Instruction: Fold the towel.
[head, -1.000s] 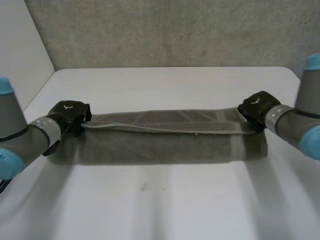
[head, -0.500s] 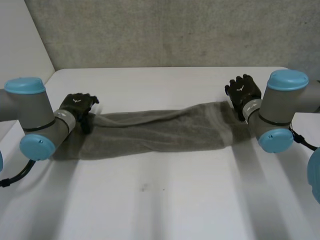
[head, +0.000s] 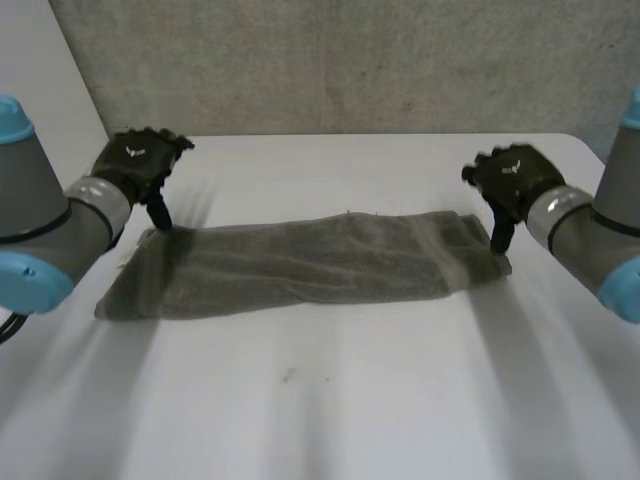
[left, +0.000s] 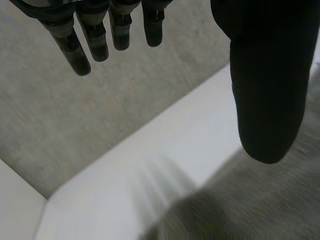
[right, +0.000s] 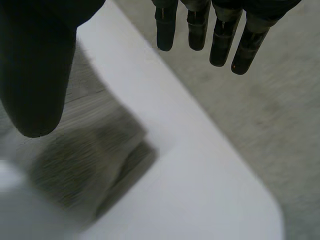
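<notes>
Both hands have let go of the towel's ends and lifted clear since a second ago. Left hand (head: 135, 165) hangs over the left far corner, fingers straight, thumb apart, nothing held. Right hand (head: 515, 180) sits the same over the right end, spread and empty. Towel (head: 300, 265) lies slack on the table (head: 350, 400) as a long narrow band. Judged: lengthwise fold done; bringing one end over the other is left.
</notes>
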